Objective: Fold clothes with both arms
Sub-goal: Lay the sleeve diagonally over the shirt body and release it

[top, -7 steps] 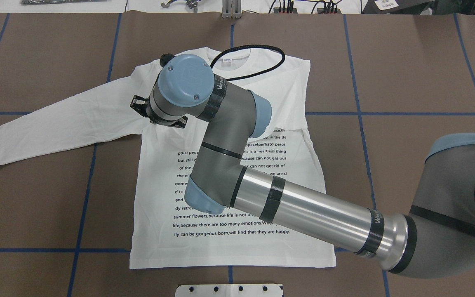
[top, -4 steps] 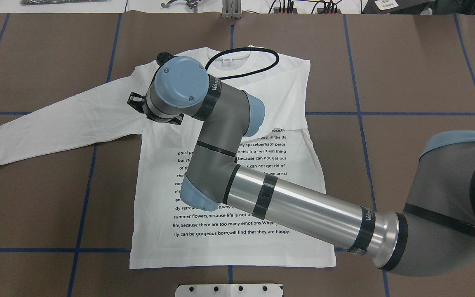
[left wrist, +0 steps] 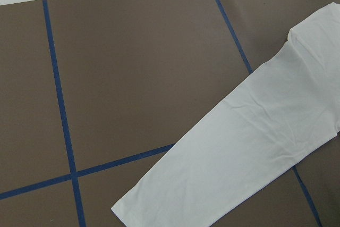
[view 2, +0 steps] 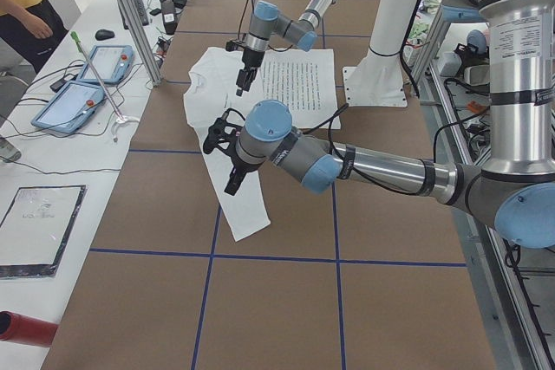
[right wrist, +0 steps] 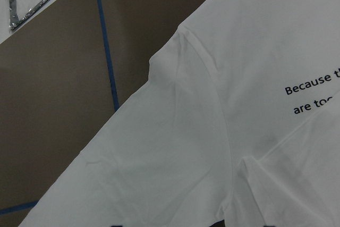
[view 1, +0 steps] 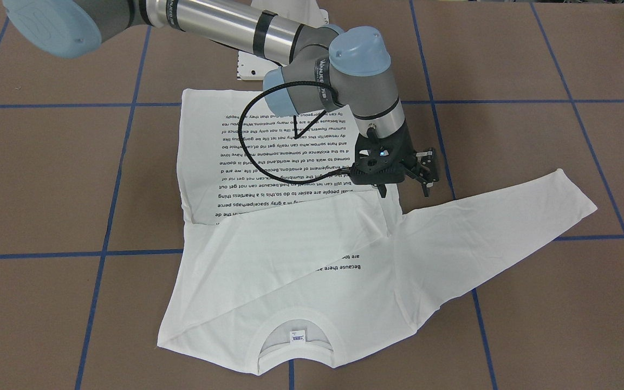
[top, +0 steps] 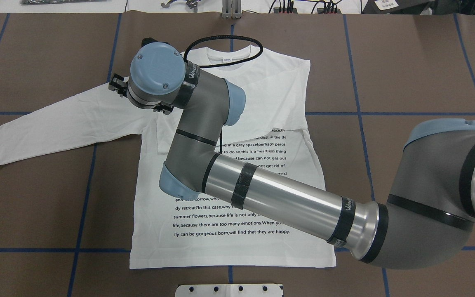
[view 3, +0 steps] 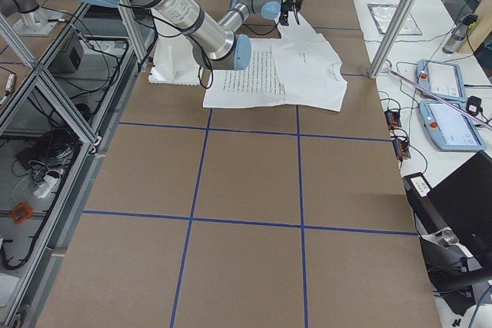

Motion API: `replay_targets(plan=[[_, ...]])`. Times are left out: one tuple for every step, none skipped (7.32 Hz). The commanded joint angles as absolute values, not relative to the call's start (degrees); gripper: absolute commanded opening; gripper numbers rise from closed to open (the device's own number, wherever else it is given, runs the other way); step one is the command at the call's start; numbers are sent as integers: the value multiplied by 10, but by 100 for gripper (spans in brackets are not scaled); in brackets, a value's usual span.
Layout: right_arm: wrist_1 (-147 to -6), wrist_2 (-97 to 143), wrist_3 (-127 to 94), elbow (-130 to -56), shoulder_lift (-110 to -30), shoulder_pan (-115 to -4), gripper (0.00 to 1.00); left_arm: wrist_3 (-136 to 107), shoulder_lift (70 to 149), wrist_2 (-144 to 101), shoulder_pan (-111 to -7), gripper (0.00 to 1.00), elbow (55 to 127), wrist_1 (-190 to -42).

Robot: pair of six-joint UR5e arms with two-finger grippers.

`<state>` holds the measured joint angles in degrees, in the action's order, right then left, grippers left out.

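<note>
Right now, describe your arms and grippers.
The right arm and left arm are jointed tubes: grey housings, bare silver forearms, round light blue joint caps, black bands. The right's bands carry white lettering, and a black cable loops from its wrist. The right gripper and left gripper are black, two-fingered.

The right arm (top: 196,119) was grey, with a silver tube (top: 287,202), pale blue screwed caps (top: 155,68), black bands (top: 241,185), white lettering (top: 191,73) and a looped black cable (top: 225,38).
</note>
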<state>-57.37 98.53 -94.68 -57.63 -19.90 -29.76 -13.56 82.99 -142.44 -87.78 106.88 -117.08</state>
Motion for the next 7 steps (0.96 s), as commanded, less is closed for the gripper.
replay_targets(plan=[[-579,1016,-967,-672,-281,-341,98,-147,868,-1417,-842,100,1027,-1172],[-579,1058,-963,-756,-365,-377,98,-148,908,-1416,-803,99,979,-1172],[-577,1120,-957,-813,-433,-414,98,-136,927,-1415,-782,99,928,-1192],[-578,1168,-952,-860,-491,-451,97,-135,924,-1416,-781,100,884,-1242],[-577,1201,-951,-900,-540,-487,97,-133,921,-1417,-781,100,828,-1287],[-577,1215,-938,-930,-568,-510,97,-144,930,-1423,-781,100,780,-1341],[-577,1236,-933,-944,-585,-528,97,-187,953,-1412,-775,99,780,-1355]])
